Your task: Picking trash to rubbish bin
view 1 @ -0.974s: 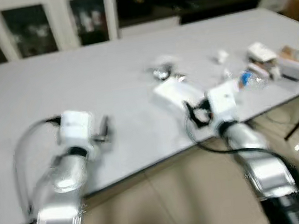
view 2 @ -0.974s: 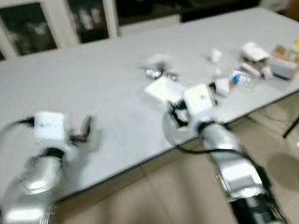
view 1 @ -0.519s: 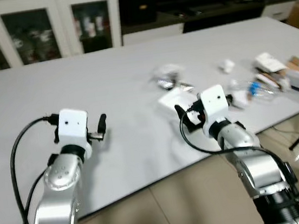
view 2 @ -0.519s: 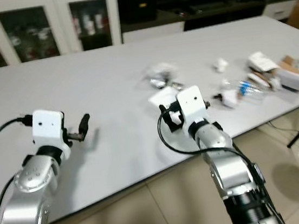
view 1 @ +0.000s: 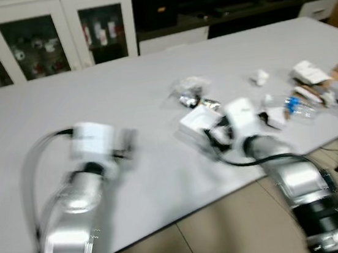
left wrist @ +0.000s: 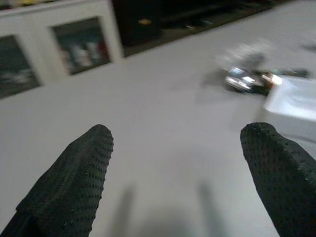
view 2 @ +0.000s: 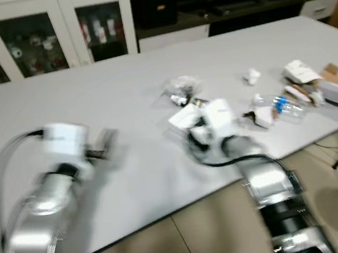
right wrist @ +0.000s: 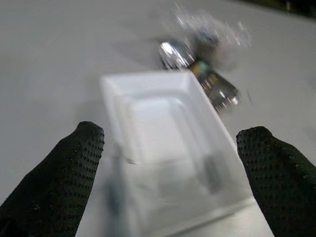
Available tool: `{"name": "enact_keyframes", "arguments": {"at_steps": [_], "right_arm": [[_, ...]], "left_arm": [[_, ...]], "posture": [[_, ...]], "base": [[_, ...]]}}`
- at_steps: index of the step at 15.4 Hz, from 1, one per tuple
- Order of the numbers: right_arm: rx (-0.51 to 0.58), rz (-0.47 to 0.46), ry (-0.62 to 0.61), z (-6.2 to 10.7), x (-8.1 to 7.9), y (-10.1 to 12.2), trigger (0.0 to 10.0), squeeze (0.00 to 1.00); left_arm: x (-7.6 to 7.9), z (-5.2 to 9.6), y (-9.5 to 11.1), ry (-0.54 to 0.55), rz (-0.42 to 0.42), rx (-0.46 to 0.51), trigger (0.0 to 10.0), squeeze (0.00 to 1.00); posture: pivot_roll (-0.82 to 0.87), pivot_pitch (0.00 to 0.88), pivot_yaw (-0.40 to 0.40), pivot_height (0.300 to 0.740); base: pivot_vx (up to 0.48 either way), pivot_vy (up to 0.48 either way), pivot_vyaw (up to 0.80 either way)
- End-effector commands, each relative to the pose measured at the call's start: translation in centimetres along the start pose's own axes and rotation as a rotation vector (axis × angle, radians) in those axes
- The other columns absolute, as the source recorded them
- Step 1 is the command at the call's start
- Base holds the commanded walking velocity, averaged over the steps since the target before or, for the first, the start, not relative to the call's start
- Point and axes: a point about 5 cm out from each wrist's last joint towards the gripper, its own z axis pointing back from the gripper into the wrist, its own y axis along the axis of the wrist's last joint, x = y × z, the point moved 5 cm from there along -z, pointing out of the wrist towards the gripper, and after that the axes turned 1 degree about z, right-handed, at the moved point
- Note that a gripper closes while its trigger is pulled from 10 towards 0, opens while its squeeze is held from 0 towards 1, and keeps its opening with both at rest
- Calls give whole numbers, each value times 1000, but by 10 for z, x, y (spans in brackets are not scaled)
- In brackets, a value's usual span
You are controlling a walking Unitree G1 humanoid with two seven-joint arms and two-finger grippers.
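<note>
A shallow white plastic tray (right wrist: 168, 153) lies on the grey table (view 1: 91, 99) near its front edge. My right gripper (right wrist: 173, 165) is open just above the table, and the tray sits close ahead, in line with the gap between its fingers (right wrist: 74, 163). A crumpled foil wrapper (right wrist: 197, 64) lies just beyond the tray. My left gripper (left wrist: 175, 177) is open over bare table to the left, with nothing between its fingers. In the eye views both arms are blurred, the right gripper (view 1: 214, 136) next to the tray (view 1: 198, 121).
More trash lies to the right: a crumpled paper (view 1: 260, 78), a plastic bottle (view 1: 299, 107) and small boxes (view 1: 314, 75). A white glass-door cabinet (view 1: 53, 36) stands behind the table. Tiled floor (view 1: 219, 231) shows below the table's front edge.
The head view has shifted and blurred. My right gripper has come closer to the white tray. The left arm stays over bare table, both grippers still open.
</note>
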Motion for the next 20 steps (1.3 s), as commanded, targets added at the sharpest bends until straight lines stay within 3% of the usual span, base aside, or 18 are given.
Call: {"name": "enact_keyframes", "arguments": {"at_steps": [1,2,5,8,9,10,15,20], "right_arm": [[27,-14,40,-6,-6,14,10000,302],[30,-32,77,-9,-8,19,10000,1000],[-33,-9,176,-18,-17,15,10000,1000],[-89,95,135,-34,-9,6,10000,1000],[-91,109,120,-37,-6,5,10000,310],[-91,119,104,-41,-4,4,10000,0],[-182,151,66,-49,-1,-27,10000,0],[-172,9,52,-50,2,-33,10000,0]], "left_arm": [[-2,2,-1,-17,-34,-18,10000,0],[-1,2,-2,-20,-23,-22,10000,0],[0,-1,-1,-22,-20,-20,10000,0],[6,0,5,-80,-38,-5,10000,0],[7,0,7,-89,-38,-2,10000,0],[8,0,9,-101,-46,7,10000,0],[-1,1,5,-60,-55,-11,10000,0],[2,2,4,-73,-72,-10,10000,0]], "posture": [[6,0,-47,740],[-1,0,-46,740],[-1,0,-41,740],[10,0,-43,740],[13,0,-45,740],[23,0,-46,740],[32,0,-55,740],[43,0,-56,740]], "base": [[0,0,0],[0,0,0],[0,0,0],[0,0,0],[0,0,0],[0,0,0],[0,0,0],[0,0,0]]}}
